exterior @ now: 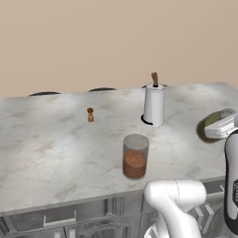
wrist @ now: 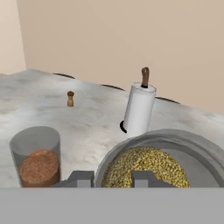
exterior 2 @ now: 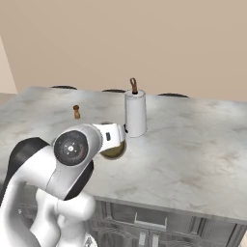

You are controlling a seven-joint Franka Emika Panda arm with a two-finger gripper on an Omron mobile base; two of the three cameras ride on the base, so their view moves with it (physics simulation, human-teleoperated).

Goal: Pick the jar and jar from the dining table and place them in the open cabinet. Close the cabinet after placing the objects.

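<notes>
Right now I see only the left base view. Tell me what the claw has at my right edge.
Observer: The olive-yellow jar. The hand view looks into its mouth at grainy filling.
Operator: Report the grip.
Observer: The claw straddles the rim, with one fingertip outside the glass and the other over the filling.
Operator: Name its nearest neighbour.
Observer: In the right base view the paper towel roll stands upright right beside the claw. The left base view shows a gap.
</notes>
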